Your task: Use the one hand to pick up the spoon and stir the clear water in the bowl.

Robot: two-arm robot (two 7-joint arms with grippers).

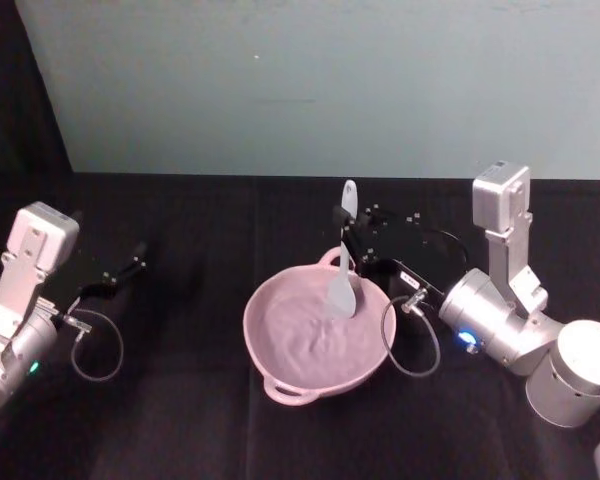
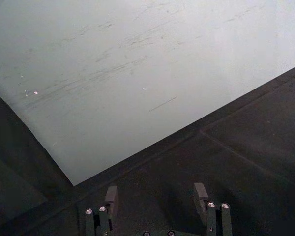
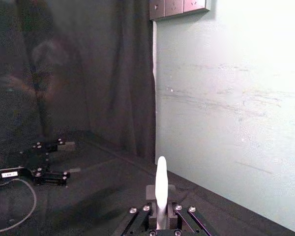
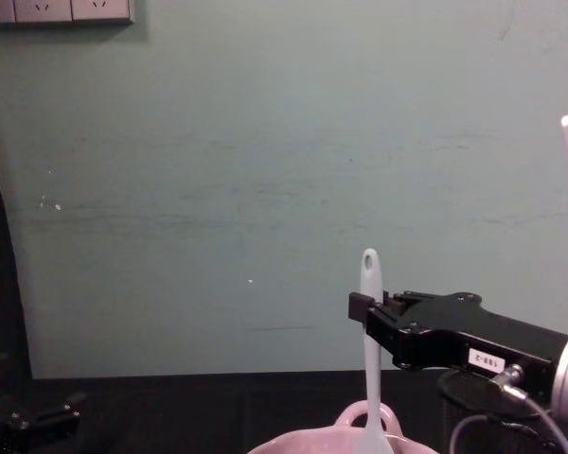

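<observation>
The pale pink bowl (image 1: pixel 249 325) sits mid-table, and the water inside looks rippled. The white spoon (image 1: pixel 343 290) stands nearly upright with its blade down in the bowl near the far rim. Its holed handle tip points up. My right gripper (image 1: pixel 348 236) reaches in from the right and is shut on the spoon's handle. From the chest, the spoon (image 4: pixel 370 359) rises out of the bowl (image 4: pixel 303 443) with the right gripper (image 4: pixel 364 312) clamped on it. In the right wrist view the spoon (image 3: pixel 161 184) sticks up between the jaws. My left gripper (image 1: pixel 130 268) rests open at the far left.
A black round cup (image 4: pixel 475 390) stands behind the bowl, under my right gripper's body. Loose cables (image 1: pixel 412 340) hang from both wrists. A pale green wall (image 1: pixel 320 90) closes off the back of the black table (image 1: pixel 180 420). My left gripper (image 2: pixel 156 196) faces that wall.
</observation>
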